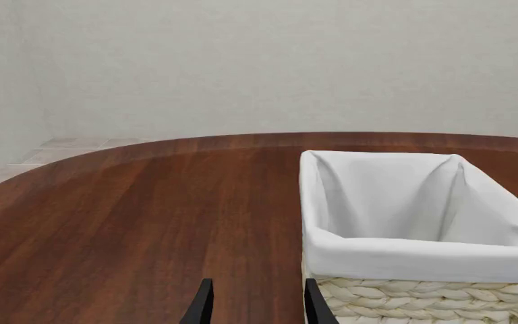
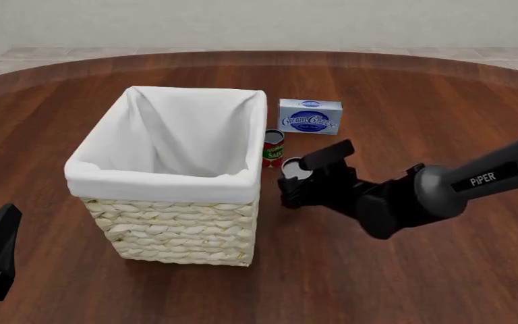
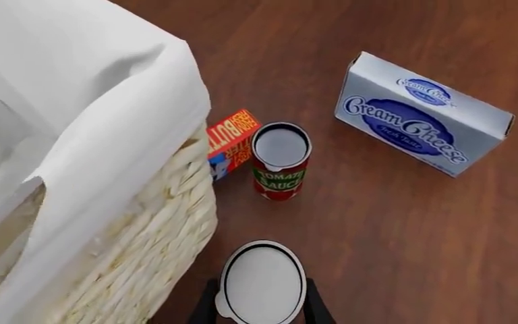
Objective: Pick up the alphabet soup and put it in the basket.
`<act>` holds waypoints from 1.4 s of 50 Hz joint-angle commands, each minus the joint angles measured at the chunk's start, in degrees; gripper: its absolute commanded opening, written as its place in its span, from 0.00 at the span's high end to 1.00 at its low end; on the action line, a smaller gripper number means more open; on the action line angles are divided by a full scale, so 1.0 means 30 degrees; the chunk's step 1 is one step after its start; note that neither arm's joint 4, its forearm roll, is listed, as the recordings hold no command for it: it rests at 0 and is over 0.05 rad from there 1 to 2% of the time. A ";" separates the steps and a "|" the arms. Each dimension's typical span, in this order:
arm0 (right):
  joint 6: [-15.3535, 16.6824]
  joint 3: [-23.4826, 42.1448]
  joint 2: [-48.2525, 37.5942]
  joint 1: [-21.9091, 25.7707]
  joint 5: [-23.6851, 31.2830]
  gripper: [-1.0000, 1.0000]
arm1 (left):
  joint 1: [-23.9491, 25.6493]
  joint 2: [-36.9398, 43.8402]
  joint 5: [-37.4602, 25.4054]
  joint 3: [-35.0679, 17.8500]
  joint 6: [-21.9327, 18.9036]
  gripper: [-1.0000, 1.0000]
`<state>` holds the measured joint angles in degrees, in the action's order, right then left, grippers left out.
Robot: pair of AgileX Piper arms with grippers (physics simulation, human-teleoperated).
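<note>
Right gripper (image 3: 261, 307) is down over the alphabet soup (image 3: 262, 281); a finger shows on each side of the can's pale lid, apparently pinching it, though actual contact is hard to confirm. The can stands upright on the table (image 2: 403, 270), just beside the basket (image 2: 173, 223), nearer than the tomato sauce can (image 3: 280, 164).

Judgement: grasp step. Squeeze firmly, then lift straight up above the cloth rim before moving toward the basket.

Left gripper (image 1: 257, 304) idle, fingers slightly apart, holding nothing.
</note>
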<state>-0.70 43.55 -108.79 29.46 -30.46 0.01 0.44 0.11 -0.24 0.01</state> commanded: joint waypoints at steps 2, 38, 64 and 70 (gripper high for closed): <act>-0.0014 -0.0436 0.1108 -0.0488 0.0062 1.00 | 0.0002 0.0001 0.0000 0.0000 -0.0002 0.00; 0.1355 -0.1454 0.6202 -0.0794 0.2462 1.00 | 0.0001 0.0000 0.0000 0.0000 0.0000 0.00; 0.2033 -0.1181 0.8362 -0.0588 0.4027 1.00 | 0.0003 0.0001 0.0000 0.0000 0.0001 0.00; 0.2186 -0.1014 0.8559 -0.0515 0.4273 1.00 | 0.0000 0.0002 0.0000 0.0000 -0.0002 0.00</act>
<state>6.36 39.52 -85.12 27.68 -18.97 0.01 0.45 0.11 -0.24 0.01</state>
